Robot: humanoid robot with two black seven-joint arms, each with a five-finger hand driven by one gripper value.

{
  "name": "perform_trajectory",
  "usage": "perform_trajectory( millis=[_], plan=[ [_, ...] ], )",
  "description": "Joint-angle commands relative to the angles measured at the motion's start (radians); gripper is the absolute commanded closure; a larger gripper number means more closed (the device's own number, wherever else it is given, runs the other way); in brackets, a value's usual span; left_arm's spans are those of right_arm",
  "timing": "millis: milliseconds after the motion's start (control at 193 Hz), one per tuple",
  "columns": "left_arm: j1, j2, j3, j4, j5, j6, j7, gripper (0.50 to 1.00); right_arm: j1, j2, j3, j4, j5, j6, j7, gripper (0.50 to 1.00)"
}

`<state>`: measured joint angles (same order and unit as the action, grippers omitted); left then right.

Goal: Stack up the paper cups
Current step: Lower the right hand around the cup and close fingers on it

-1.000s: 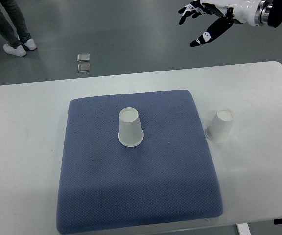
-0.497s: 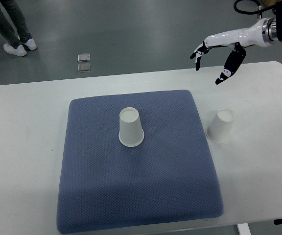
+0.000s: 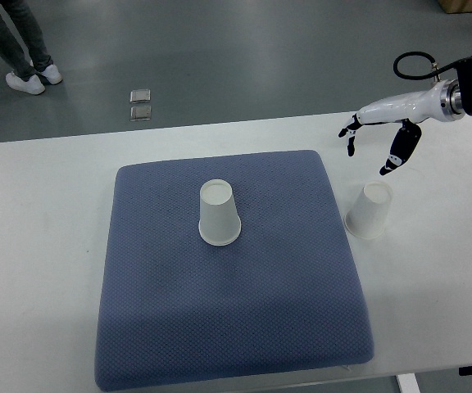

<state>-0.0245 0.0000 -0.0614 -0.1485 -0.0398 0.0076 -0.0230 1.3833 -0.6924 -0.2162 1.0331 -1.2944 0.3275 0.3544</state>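
Observation:
Two white paper cups stand upside down. One cup point(image 3: 219, 213) sits near the middle of the blue mat point(image 3: 228, 303). The other cup point(image 3: 369, 210) stands on the white table point(image 3: 39, 246) just off the mat's right edge. My right hand point(image 3: 373, 146) comes in from the right edge and hovers above and slightly behind that second cup, fingers spread and pointing down, holding nothing. It does not touch the cup. The left arm does not show.
A person's legs and white shoes point(image 3: 29, 78) stand on the grey floor at the top left. Two small metal floor plates point(image 3: 140, 105) lie beyond the table's far edge. A black cable point(image 3: 412, 59) loops above my right forearm.
My right hand has come down and toward the table from the top right, now close above the cup beside the mat. Both cups stay where they were.

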Motion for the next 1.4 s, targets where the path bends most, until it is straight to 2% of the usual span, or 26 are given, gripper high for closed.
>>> perform_trajectory(
  millis=[0,316,741,1140,1394],
  plan=[
    [0.000,0.000,0.000,0.001,0.000,0.000,0.000,0.500,-0.043,-0.012,0.000,-0.002,0.000,-0.034,0.000,0.591],
    [0.000,0.000,0.000,0.001,0.000,0.000,0.000,0.500,-0.142,-0.024,0.001,-0.005,0.000,-0.126,0.001,0.591],
    [0.000,0.000,0.000,0.001,0.000,0.000,0.000,0.500,-0.181,-0.019,0.003,-0.004,0.000,-0.146,0.017,0.591],
    [0.000,0.000,0.000,0.000,0.000,-0.001,0.000,0.500,-0.263,0.011,0.001,-0.034,-0.017,-0.238,0.015,0.591],
    [0.000,0.000,0.000,0.001,0.000,0.000,0.000,0.500,-0.280,0.022,0.003,-0.039,-0.017,-0.245,0.015,0.591]
  ],
)
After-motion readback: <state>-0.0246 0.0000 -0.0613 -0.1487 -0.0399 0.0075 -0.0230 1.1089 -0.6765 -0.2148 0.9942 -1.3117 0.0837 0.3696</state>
